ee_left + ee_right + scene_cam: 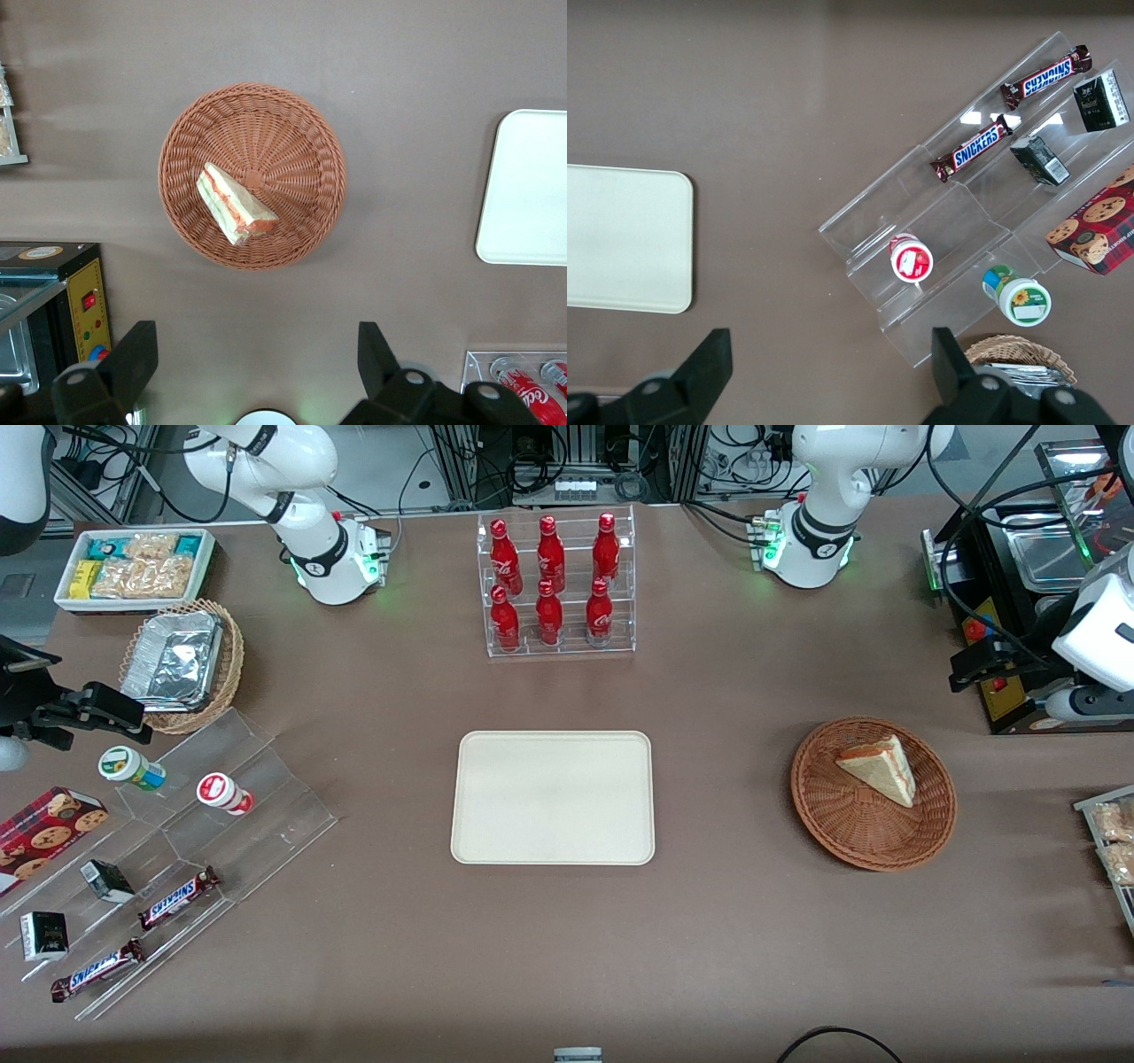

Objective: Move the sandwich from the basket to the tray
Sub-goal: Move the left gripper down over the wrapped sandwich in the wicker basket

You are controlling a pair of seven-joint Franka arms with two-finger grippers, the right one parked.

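While nothing has been touched yet, the tray sits bare at the centre of the front view, nearest the camera of the three task things. Out toward the working arm's end of the table, at the right of that frame, the basket holds the sandwich, which lies on its side against the woven slope with its red and pale green filling edge showing. From the look of it this wedge is light and soft, bread that will crush or slide apart if squeezed hard, so I would take it gently across the two bread faces near the thick middle, not at the thin point. High above the table at the frame's right edge hangs the gripper, looking down on the basket from the wrist camera, its fingers spread wide with nothing between them and well clear of the sandwich.
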